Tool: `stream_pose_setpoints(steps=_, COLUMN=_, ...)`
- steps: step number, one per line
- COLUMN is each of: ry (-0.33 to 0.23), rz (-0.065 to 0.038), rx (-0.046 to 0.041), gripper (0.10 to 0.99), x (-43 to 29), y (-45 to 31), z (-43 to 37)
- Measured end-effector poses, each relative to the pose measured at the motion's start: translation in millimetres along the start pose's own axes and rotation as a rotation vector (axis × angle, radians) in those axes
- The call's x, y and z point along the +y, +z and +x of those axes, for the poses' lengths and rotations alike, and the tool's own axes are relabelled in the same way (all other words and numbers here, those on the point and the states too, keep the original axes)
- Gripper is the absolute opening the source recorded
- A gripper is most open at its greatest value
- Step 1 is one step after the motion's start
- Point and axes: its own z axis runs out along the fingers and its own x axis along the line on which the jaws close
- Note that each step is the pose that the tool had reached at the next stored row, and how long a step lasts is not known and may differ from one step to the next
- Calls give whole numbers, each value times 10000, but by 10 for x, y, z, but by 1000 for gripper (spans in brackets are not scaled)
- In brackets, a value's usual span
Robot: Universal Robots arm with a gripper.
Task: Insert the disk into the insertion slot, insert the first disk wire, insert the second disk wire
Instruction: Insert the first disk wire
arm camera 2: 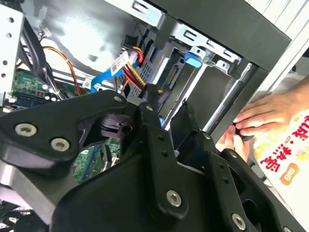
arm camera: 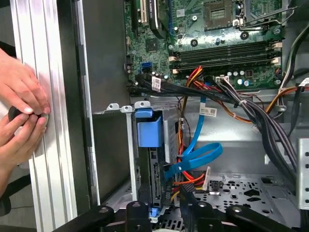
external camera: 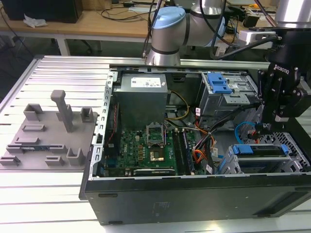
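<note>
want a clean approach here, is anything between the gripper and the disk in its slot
Only cables. The disk sits in the insertion slot; beside its exposed edge the second disk wire loops alongside the first disk wire, and both seem to lie between it and the gripper. Nothing else visible stands there.

Silver ribbed aluminium work table (external camera: 58, 73) in foreground; light wooden bench on white frame (external camera: 87, 26) behind, black cables (external camera: 119, 13) strewn on top

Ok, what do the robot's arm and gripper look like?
The arm is silver tubing with a light blue joint cap and black cables alongside. The gripper is matte black, built of linked bars with silver screw heads, white lettering on its body.
</note>
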Motion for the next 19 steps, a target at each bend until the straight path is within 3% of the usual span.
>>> stream_pose_setpoints(steps=4, ry=-9, rz=7, rx=42, gripper=380, x=3, y=37, z=-24)
stream_pose_setpoints(steps=8, ry=17, rz=82, rx=44, gripper=380, x=15, y=82, z=-38)
stream_pose_setpoints(steps=9, ry=38, rz=143, rx=42, gripper=380, x=24, y=85, z=-39)
stream_pose_setpoints(steps=12, ry=142, rz=453, rx=28, gripper=380, x=82, y=91, z=-38)
stream_pose_setpoints(steps=19, ry=137, rz=480, rx=149, gripper=380, x=99, y=93, z=-56)
